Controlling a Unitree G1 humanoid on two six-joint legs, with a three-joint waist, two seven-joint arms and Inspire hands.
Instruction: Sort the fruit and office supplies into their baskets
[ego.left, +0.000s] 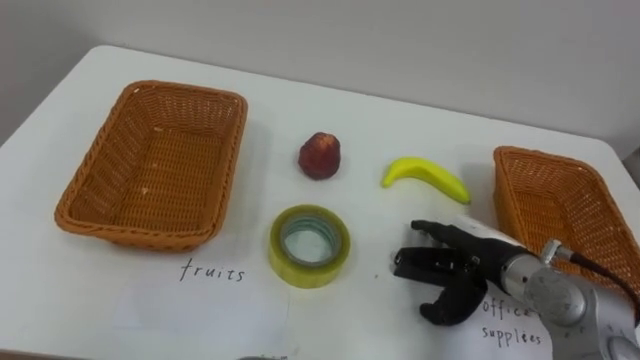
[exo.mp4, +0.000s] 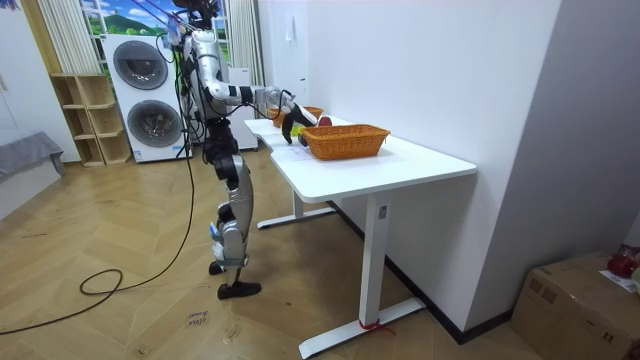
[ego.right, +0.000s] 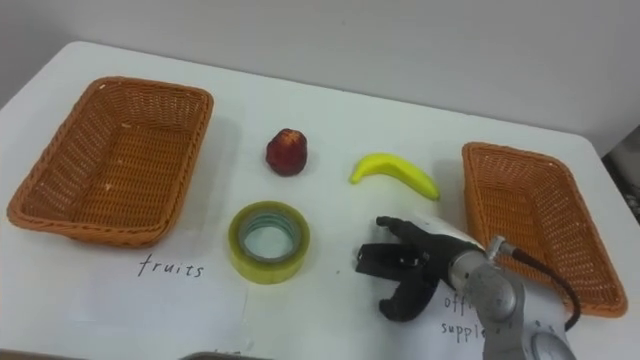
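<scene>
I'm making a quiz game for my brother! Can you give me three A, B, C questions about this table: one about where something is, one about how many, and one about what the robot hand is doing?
1. Where does the tape roll lie?
A. on the floor
B. on the table, between the left basket and the robot hand
C. on a chair

2. How many fruits lie on the table?
A. two
B. five
C. none

3. What is the robot hand doing?
A. gripping a fruit
B. pressing down on a pen
C. open, around a black object

Answers:
1 B: the tape roll sits on the white tabletop, with the left basket on one side and the robot hand on the other.
2 A: there is a red fruit and a banana.
3 C: its fingers are stretched out around a black object.
</scene>
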